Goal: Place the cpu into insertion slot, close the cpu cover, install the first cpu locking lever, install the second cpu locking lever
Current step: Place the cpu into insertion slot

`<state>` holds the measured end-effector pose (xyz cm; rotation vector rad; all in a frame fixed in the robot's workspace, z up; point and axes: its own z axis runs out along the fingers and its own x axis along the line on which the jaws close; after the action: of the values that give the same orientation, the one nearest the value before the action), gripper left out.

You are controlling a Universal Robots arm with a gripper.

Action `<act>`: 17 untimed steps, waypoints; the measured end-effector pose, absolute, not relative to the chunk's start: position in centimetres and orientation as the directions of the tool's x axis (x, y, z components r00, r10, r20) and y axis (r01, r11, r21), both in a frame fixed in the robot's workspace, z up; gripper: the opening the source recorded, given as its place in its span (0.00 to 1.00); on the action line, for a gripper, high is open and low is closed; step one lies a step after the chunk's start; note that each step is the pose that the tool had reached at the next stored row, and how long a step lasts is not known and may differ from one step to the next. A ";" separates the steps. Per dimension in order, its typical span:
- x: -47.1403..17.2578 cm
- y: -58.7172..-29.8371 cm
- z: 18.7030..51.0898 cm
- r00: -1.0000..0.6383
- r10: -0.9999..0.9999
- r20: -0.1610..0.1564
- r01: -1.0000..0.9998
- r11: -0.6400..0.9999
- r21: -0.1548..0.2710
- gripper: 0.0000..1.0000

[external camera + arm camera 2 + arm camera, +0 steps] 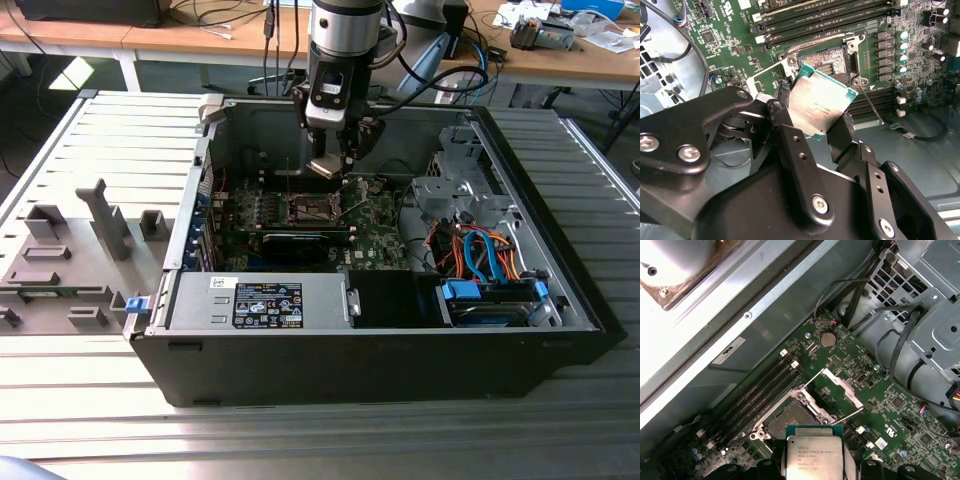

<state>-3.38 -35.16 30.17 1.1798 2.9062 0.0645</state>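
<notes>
One cpu (822, 105) between the jaws

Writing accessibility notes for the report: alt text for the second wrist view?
The gripper holds the cpu by opposite edges over the empty insertion slot on a green motherboard. Long memory slots flank the socket.

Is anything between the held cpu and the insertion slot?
Nothing. In the first wrist view the cpu hangs above the bare slot, only air between.

The cpu (822, 105) was held in the hand (811, 116) just over the insertion slot (829, 64) — the cpu cover (842, 389) stood tilted up beside it, memory slots (757, 390) alongside.
</notes>
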 end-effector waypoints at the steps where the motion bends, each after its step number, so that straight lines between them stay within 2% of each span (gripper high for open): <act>1: -3.4 -35.2 30.2 -0.715 0.699 0.011 0.698 0.715 0.040 0.54; 17: -3.4 -35.2 30.2 -0.698 0.716 0.011 0.716 0.697 0.040 0.54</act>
<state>-3.39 -35.16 30.17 1.2191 2.8894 0.0643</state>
